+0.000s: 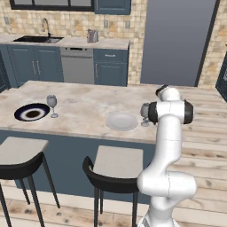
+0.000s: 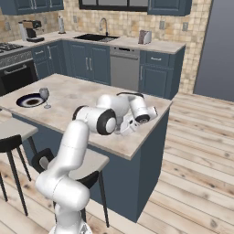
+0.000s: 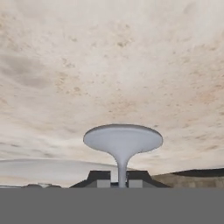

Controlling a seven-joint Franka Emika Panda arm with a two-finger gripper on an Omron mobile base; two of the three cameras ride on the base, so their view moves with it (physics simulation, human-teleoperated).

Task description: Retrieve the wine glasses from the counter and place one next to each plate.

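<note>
One wine glass (image 1: 52,105) stands upright on the island top just right of the dark plate (image 1: 32,111) with the white centre. The other wine glass (image 1: 144,111) is upright just right of the pale plate (image 1: 122,121), near the island's right end. My gripper (image 3: 118,179) is slightly open around its thin stem. In the hand view its round foot (image 3: 122,139) hangs over the marble, at or just above the surface, with the pale plate's rim (image 3: 43,169) beside it. The counter (image 1: 66,42) runs along the back wall.
A sink (image 1: 37,39) and a toaster (image 1: 92,35) sit on the counter. Two stools (image 1: 116,170) stand against the island's near side. The island's right edge (image 2: 151,132) is close to the right-hand glass, with wood floor (image 2: 196,151) beyond.
</note>
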